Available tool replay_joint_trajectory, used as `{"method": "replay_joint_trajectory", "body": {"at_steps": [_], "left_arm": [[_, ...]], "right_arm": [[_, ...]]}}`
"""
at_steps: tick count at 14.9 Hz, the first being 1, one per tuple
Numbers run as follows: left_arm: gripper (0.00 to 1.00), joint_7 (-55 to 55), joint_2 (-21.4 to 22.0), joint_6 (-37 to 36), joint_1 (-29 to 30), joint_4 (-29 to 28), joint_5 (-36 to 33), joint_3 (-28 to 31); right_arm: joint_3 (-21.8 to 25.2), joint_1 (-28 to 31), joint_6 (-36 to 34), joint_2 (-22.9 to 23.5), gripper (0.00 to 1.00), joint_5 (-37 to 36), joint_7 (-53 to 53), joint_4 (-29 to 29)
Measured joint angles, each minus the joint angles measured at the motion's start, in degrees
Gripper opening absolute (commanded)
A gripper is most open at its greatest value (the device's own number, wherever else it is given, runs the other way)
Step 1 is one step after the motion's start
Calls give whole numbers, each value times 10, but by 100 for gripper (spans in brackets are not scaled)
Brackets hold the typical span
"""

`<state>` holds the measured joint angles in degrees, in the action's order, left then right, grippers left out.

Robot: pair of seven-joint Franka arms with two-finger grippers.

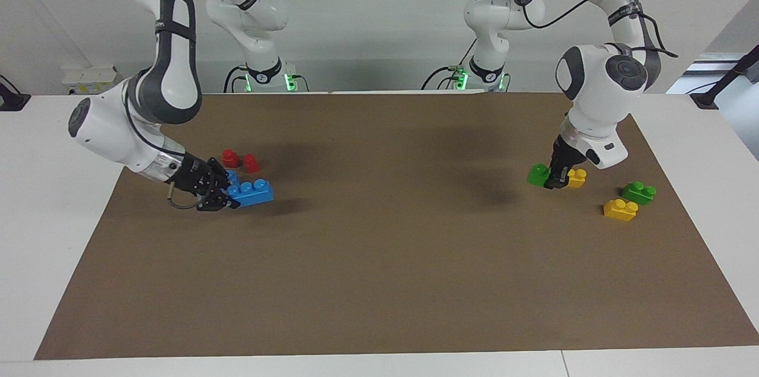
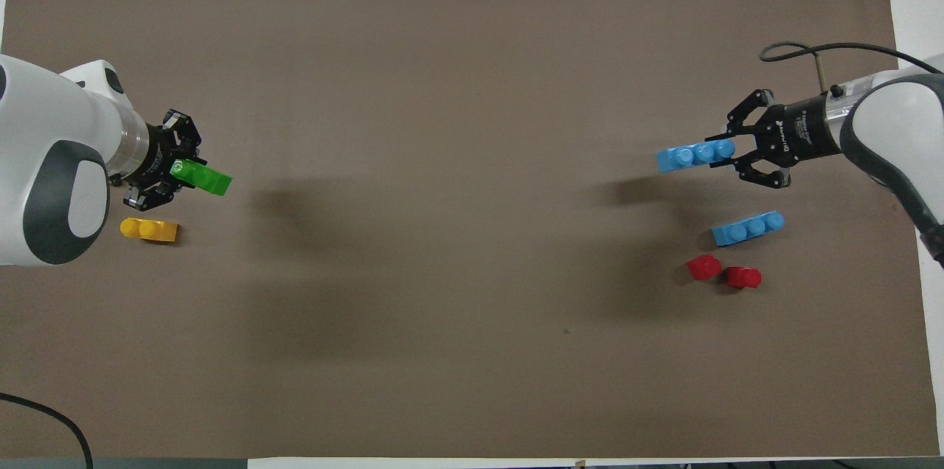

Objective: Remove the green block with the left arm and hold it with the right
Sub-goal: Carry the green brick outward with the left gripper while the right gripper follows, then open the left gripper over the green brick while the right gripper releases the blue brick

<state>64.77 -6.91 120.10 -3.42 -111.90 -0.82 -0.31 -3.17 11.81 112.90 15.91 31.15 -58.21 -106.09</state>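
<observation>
The green block (image 2: 200,178), a light, rigid, smooth-sided brick best pinched across its flat sides, is gripped in the left claw (image 2: 177,172) (closed on it) over the bench's (image 2: 472,351) left-arm end, while a blue brick (image 2: 689,155) is pinched by the right claw (image 2: 726,153).

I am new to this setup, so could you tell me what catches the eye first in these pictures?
Both arms grip a brick at once: the left gripper is shut on a green block at the left arm's end of the brown mat, with a yellow brick beside it. The right gripper grips a blue brick at its own end, near two red pieces.
</observation>
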Motion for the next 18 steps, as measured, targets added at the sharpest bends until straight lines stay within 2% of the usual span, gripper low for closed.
{"method": "replay_joint_trajectory", "body": {"at_steps": [5,11,16,17,18], "left_arm": [[0,-77,-27,48,39,-8,0,0],[0,-89,-71,108,47,-9,0,0],[0,-123,-103,141,56,-9,0,0],[0,-133,-108,142,59,-9,0,0],[0,-140,-112,145,61,-9,0,0]], "right_arm": [[-6,2,51,23,0,0,5,-33],[-8,-5,80,37,0,0,4,-39],[-8,-5,120,38,0,0,4,-69],[-8,-5,123,38,11,0,4,-73],[-8,-5,124,38,43,0,4,-75]]}}
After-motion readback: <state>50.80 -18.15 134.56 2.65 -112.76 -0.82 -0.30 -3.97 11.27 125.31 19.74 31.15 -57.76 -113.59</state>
